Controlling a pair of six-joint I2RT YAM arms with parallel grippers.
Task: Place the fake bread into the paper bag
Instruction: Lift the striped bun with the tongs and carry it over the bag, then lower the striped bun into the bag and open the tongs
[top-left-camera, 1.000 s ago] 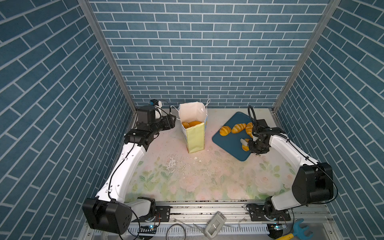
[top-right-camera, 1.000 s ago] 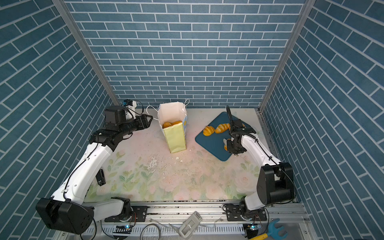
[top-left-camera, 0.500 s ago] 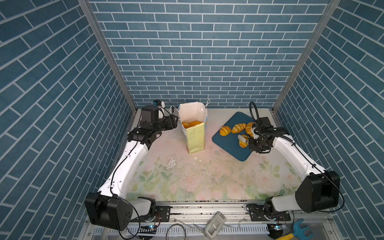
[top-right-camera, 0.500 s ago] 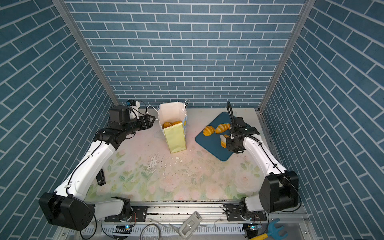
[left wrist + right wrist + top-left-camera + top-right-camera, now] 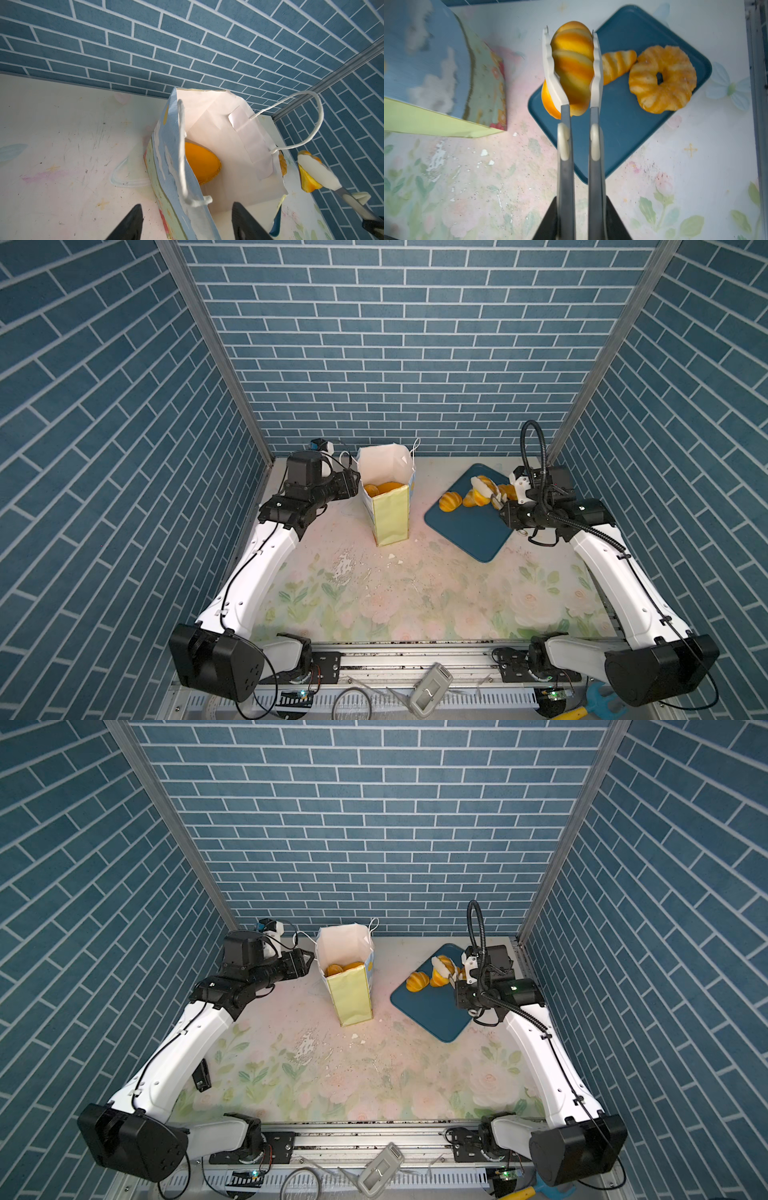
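Your right gripper (image 5: 572, 52) has lifted the roll (image 5: 575, 83) clear of the tray (image 5: 633, 135) since a second ago, its tongs pinching it. Your left gripper (image 5: 186, 207) stands jaws spread, the wall of the bag (image 5: 166, 166) just beyond them. The right wrist view shows a ring (image 5: 679, 68) beyond the jaws, half hidden in both top views.

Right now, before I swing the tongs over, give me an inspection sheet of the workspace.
Surface: floral tabletop, scuffed.
Job's things: paper bag upright, open, bread inside; long roll clamped in tongs; ring bread, small ridged roll, round bun on blue tray.
Clutter: white flakes before bag.
End effectors: left end effector open, beside bag wall; right end effector shut on tongs.
Cables: black hose arches above right wrist.
Surroundings: blue brick-pattern walls.
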